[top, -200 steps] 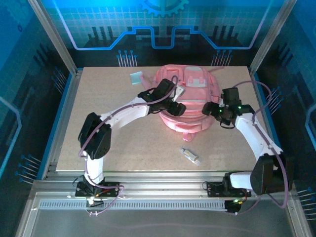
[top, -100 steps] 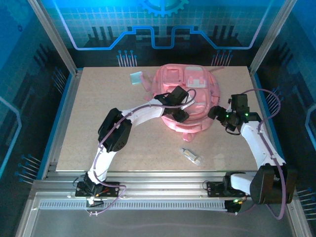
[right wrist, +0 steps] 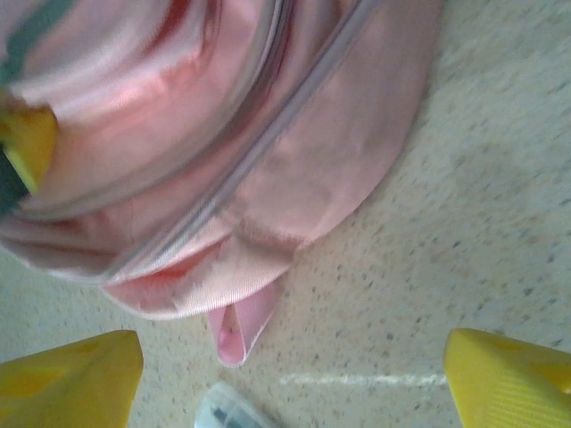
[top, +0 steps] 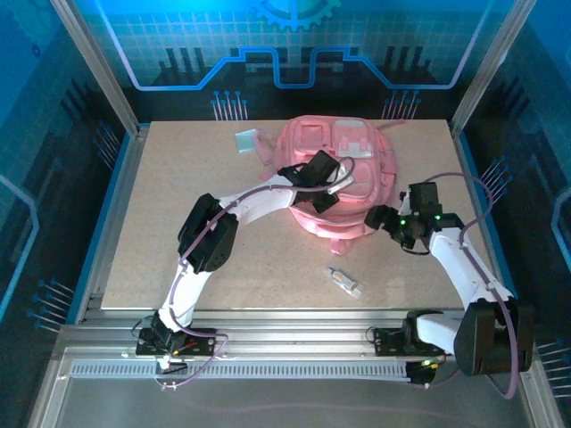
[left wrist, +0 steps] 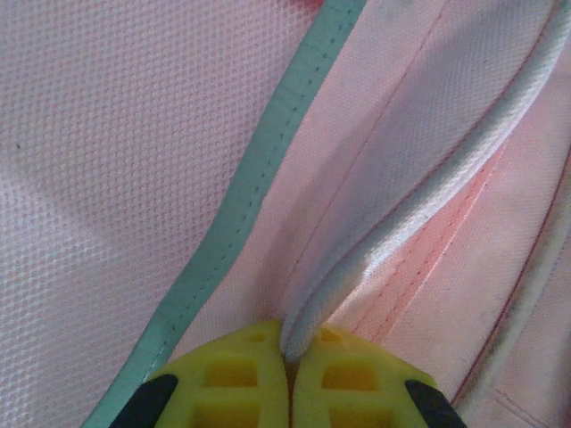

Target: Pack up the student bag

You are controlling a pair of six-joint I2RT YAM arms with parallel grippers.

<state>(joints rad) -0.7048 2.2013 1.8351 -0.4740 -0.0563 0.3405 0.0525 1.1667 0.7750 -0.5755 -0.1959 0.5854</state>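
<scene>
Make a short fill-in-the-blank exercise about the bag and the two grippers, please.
1. The left gripper is ___ on the white trim of the bag.
2. The right gripper is ___, beside the bag, holding nothing.
3. The bag is ___ in colour.

Missing words: shut; open; pink.
</scene>
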